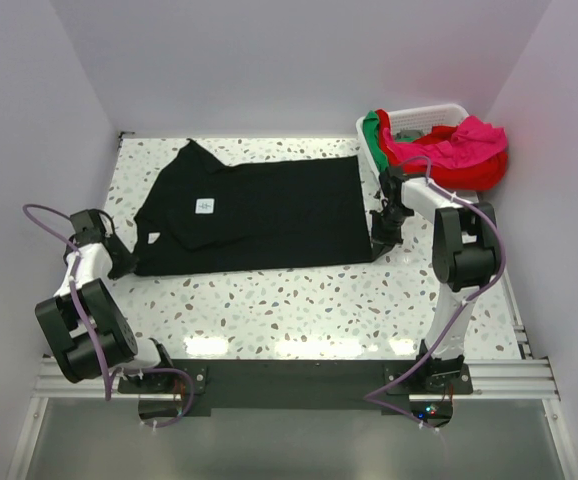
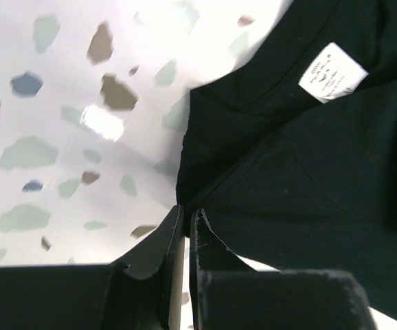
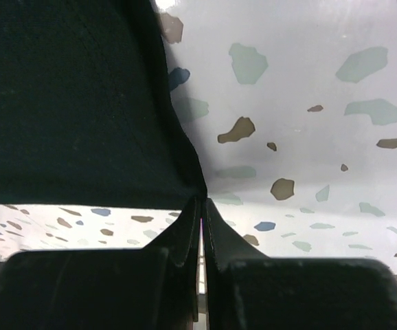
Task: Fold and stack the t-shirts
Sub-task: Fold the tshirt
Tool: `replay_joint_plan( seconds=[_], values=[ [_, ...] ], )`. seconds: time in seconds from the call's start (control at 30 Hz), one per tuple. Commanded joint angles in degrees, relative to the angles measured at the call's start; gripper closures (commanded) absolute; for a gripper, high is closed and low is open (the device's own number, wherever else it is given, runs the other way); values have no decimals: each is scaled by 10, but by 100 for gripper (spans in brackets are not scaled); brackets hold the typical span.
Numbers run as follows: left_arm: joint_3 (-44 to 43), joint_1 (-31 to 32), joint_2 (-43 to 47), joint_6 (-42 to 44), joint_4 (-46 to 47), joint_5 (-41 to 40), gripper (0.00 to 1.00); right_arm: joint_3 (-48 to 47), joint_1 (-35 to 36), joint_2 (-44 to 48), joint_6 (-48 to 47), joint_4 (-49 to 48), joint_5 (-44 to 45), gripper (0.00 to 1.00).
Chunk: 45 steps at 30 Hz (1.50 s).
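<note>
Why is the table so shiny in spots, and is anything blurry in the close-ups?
Top external: a white glare band runs along the near side of the table, and the black t-shirt shows almost no fold detail. Left wrist: one small glare patch on the table; print on the neck label is too soft to read. Right wrist: the right gripper's fingers are dark and blurred, the speckles sharper.

table (image 1: 299, 310): white speckled terrazzo | basket (image 1: 431, 110): white slatted plastic, far-right corner of table
</note>
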State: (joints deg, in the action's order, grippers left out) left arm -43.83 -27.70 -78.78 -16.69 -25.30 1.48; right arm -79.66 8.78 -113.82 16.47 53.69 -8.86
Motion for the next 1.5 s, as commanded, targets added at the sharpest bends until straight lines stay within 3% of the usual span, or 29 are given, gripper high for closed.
replay_joint_plan(
  seconds=[0.0, 0.17, 0.3, 0.33, 0.37, 0.43, 0.47, 0.5, 0.63, 0.73, 0.77, 0.93, 1.13, 1.47],
  values=[
    [-33, -5, 15, 11, -40, -74, 100, 0, -2, 42, -2, 40, 31, 100],
    [-83, -5, 7, 7, -100, -91, 100, 13, 2, 58, 3, 61, 39, 100],
    [-114, -5, -11, 11, -146, -96, 86, 28, 9, 76, 9, 70, 39, 100],
    [-119, -5, -8, 10, -158, -98, 71, 35, 11, 80, 10, 73, 40, 100],
    [-120, -5, -5, 10, -164, -103, 66, 37, 11, 83, 10, 75, 41, 100],
    [-121, -4, 15, 9, -172, -109, 51, 38, 16, 95, 8, 84, 45, 86],
    [-122, -4, 32, 7, -175, -112, 47, 36, 18, 98, 3, 87, 47, 67],
    [-126, -4, 40, 6, -179, -113, 43, 33, 19, 105, 1, 94, 50, 61],
    [-134, -1, 82, -5, -188, -70, 41, -10, 28, 120, -11, 112, 56, 46],
    [-111, 47, 122, -33, -152, -25, 43, -41, 43, 128, -14, 110, 39, 44],
    [-95, 90, 129, -55, -141, -22, 43, -45, 55, 131, -9, 99, 26, 44],
    [-37, 160, 111, -126, -36, 76, 44, -49, 102, 127, 27, 56, -8, 43],
    [-36, 212, 21, -154, 12, 70, 44, -40, 150, 113, 51, 23, -38, 43],
    [-66, 244, -56, -148, 33, 24, 42, -31, 154, 131, 44, 33, -20, 43]
  ],
)
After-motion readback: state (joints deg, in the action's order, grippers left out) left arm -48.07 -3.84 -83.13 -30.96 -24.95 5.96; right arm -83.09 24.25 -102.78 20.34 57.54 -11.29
